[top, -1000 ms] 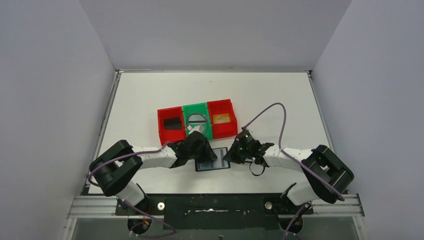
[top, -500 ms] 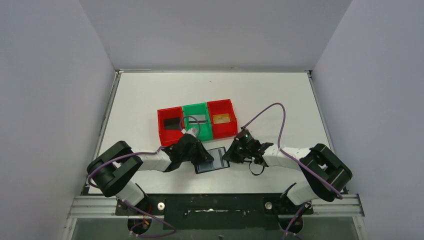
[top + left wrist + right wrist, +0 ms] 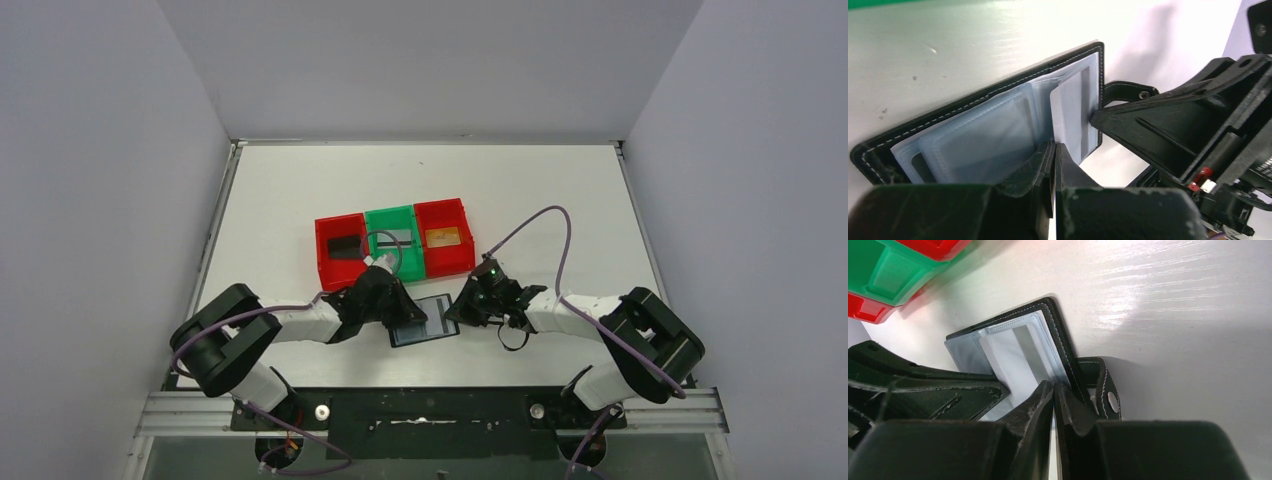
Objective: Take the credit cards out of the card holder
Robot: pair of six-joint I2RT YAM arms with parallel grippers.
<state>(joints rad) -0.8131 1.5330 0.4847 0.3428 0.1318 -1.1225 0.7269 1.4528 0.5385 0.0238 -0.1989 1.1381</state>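
- Card holder (image 3: 425, 320) lay open and flat on the white table (image 3: 520, 190). It was just in front of the red and green bins (image 3: 392, 262) and between the two grippers, with its clear pockets facing up so that the cards could be reached.
- The right gripper (image 3: 1054, 390) had its fingers pressed together on the right edge of the holder, next to the snap strap (image 3: 1100, 390). I judge that it pinched this edge to keep the holder from sliding.
- The left gripper (image 3: 1054, 150) came in low from the opposite side. Its fingers were closed to a thin slit at the lower corner of a pale card (image 3: 1073, 112) that stood partly out of its pocket. It seemed to pinch this corner, but the contact itself was hidden.
- The two arms faced each other so that one could pull while the other held.
- The bins stood near, probably to receive the cards.
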